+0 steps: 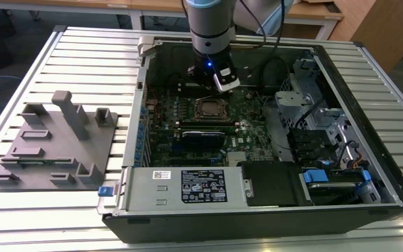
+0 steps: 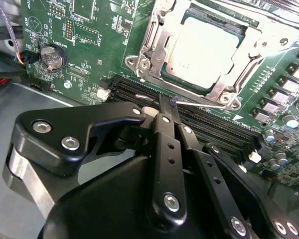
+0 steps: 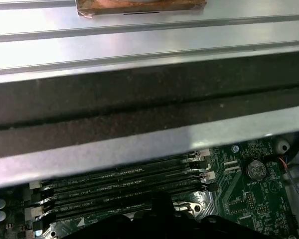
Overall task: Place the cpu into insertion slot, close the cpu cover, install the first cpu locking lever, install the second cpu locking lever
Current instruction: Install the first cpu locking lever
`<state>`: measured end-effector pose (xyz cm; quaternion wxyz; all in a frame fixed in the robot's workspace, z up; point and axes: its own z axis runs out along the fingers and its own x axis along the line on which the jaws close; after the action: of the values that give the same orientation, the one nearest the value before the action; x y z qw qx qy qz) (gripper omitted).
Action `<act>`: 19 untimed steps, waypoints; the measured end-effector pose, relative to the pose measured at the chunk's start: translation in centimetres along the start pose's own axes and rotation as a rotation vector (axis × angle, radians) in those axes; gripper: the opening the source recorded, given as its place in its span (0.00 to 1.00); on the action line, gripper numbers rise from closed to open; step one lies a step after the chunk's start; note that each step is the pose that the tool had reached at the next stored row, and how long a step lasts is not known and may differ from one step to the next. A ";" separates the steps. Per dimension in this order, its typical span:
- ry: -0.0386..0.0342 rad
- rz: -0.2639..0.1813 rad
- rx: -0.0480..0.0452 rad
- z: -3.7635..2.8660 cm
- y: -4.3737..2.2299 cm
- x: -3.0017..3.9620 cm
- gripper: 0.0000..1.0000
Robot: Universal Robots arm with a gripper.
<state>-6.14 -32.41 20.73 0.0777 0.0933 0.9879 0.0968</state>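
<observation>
The cpu (image 2: 202, 55) sits in the insertion slot (image 2: 139, 63); cpu cover (image 2: 157, 30) lies down over it, so the lever step is in hand. The pincer (image 2: 165, 105) is closed tight, gripping nothing visible, its tips beside the thin locking lever (image 2: 202, 103). Judged: the lever needs pressing under its catch.

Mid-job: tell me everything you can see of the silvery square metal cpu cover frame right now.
The cpu cover is a thin, silvery stamped-metal square frame with a large window through its middle. In the second wrist view it looks lowered flat, its bars lying along the edges of the dull grey cpu, whose top shows through the window. Screw-headed tabs mark its corners. A thin wire lever runs along the side nearest the black gripper, which sits just off that edge.
</observation>
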 end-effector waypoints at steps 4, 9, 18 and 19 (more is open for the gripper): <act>-0.0146 0.000 -0.0035 0.18 -0.14 0.25 0.11; -0.0271 -0.001 -0.0096 0.22 -0.30 0.63 0.11; -0.0411 0.000 -0.0382 0.39 -0.84 0.83 0.11; -0.0456 -0.001 -0.0396 0.46 -0.87 0.87 0.11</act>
<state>-7.06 -32.99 19.99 0.1020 0.0935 0.9838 0.1142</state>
